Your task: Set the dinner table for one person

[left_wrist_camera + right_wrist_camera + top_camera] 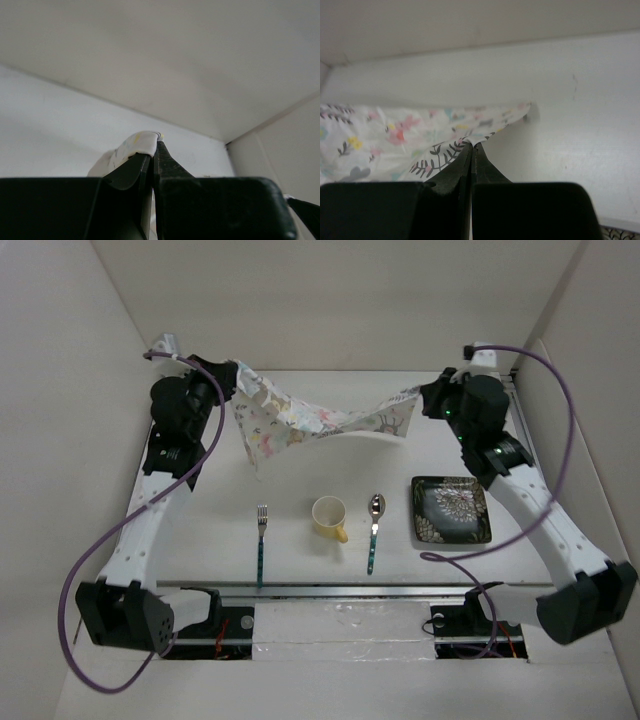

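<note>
A pastel printed cloth placemat (320,420) hangs stretched above the far part of the white dinner table (300,550). My left gripper (236,373) is shut on its left corner, and in the left wrist view the cloth (135,146) bulges over the left gripper (154,146). My right gripper (422,395) is shut on the right corner; the right wrist view shows the placemat (395,145) pinched in the right gripper (472,146). On the table lie a fork (261,540), a yellow cup (329,517), a spoon (374,530) and a dark square plate (450,510).
White walls (60,390) close in the table on the left, back and right. A metal rail (340,590) runs along the near edge between the arm bases. Purple cables (90,570) loop off both arms.
</note>
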Controlling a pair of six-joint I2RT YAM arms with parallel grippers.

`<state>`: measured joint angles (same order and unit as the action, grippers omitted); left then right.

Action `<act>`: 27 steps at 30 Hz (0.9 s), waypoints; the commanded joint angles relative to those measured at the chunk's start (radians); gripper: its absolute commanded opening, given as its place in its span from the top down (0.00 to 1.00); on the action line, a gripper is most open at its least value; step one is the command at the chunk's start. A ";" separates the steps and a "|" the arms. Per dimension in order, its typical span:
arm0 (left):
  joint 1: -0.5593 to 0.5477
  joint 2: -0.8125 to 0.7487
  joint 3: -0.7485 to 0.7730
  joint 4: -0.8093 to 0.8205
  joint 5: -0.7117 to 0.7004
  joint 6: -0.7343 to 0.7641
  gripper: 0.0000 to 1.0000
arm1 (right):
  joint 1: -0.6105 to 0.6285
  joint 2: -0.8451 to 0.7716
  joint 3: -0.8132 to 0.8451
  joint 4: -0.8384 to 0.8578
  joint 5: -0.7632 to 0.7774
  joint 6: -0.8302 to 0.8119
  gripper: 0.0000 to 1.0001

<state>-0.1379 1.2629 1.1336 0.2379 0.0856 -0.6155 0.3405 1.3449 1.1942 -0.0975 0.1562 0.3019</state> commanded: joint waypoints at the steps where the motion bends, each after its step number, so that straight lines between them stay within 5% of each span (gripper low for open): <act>1: -0.002 -0.161 0.101 0.028 -0.026 0.037 1.00 | -0.014 -0.166 0.082 -0.074 0.060 -0.058 1.00; 10: 0.008 -0.318 0.051 0.011 -0.004 -0.002 1.00 | -0.055 -0.374 0.159 -0.205 0.037 -0.090 1.00; 17: 0.044 -0.200 -0.058 0.086 0.037 -0.102 1.00 | -0.147 -0.204 0.146 -0.134 -0.107 -0.075 1.00; 23: 0.044 0.133 0.179 0.052 0.062 -0.093 1.00 | -0.195 0.072 0.341 -0.067 -0.213 -0.060 1.00; 27: 0.055 0.349 0.501 -0.072 0.118 -0.079 1.00 | -0.213 0.255 0.573 -0.114 -0.257 -0.057 1.00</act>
<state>-0.0956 1.5906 1.4326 0.1673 0.1501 -0.7017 0.1425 1.5906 1.6222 -0.2466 -0.0345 0.2436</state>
